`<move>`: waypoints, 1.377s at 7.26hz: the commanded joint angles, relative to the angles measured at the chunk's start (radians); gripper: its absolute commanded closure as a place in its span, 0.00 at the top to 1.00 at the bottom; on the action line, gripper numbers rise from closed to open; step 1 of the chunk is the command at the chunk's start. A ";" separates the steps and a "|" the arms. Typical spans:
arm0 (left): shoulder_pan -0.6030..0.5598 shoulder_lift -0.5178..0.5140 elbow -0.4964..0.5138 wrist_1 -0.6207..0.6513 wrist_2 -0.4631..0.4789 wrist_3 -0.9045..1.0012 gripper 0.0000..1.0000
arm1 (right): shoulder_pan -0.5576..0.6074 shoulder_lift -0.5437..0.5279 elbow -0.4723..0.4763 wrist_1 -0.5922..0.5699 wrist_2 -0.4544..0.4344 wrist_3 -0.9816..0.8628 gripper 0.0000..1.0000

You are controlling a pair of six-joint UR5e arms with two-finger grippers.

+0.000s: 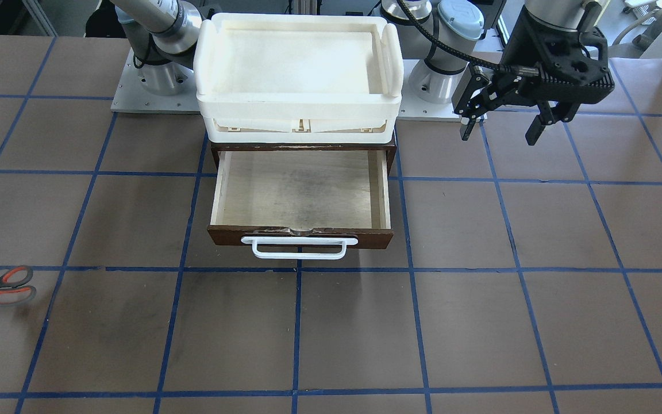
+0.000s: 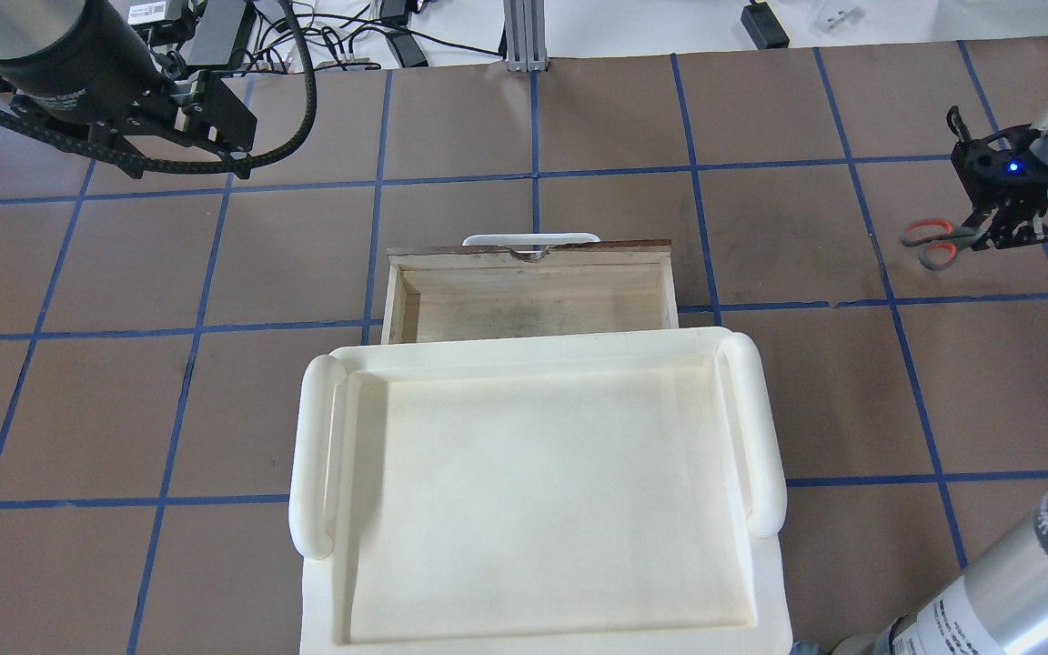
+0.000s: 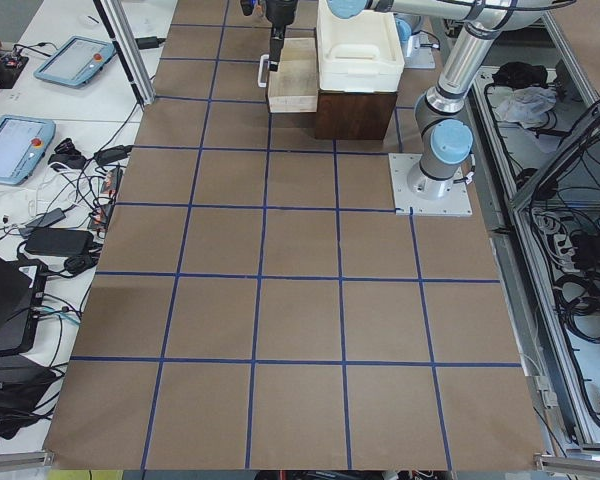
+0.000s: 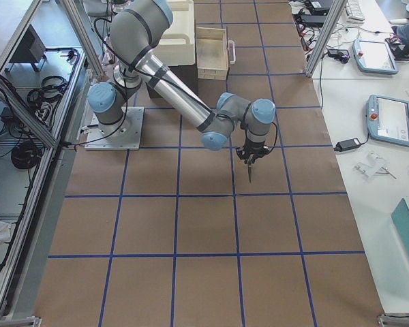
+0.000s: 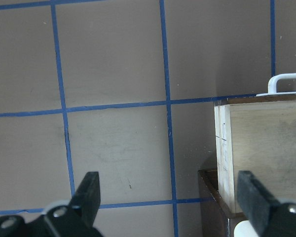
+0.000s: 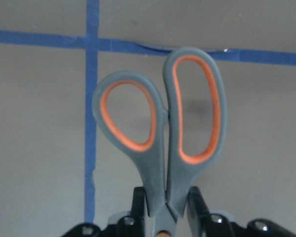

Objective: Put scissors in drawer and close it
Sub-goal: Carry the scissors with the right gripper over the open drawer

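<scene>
The scissors, with grey handles lined orange-red, are held near the pivot by my right gripper, handles pointing away from it, a little above the table. They show far to the robot's right in the overhead view and at the front view's left edge. The blades stick out on the other side of the fingers. The drawer stands pulled open and empty, white bar handle in front. My left gripper is open and empty, hovering beside the cabinet; its fingers frame the drawer's corner.
A white plastic tray sits on top of the dark brown cabinet, overhanging it. The brown table has a blue tape grid. Both arm bases stand behind the cabinet. Tablets and cables lie off the table in the side views.
</scene>
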 commanded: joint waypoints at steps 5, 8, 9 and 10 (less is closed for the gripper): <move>-0.004 -0.019 -0.002 0.008 0.003 -0.002 1.00 | 0.419 -0.367 -0.021 0.475 0.038 0.380 0.00; -0.006 -0.022 -0.009 0.011 0.004 0.000 1.00 | 0.693 -0.374 -0.021 0.465 0.106 0.692 0.00; -0.007 -0.016 -0.010 0.010 0.004 -0.002 1.00 | 0.708 -0.366 -0.021 0.439 0.187 0.765 0.00; -0.007 -0.020 -0.010 0.014 0.004 -0.002 1.00 | 0.722 -0.351 -0.018 0.410 0.195 0.842 0.00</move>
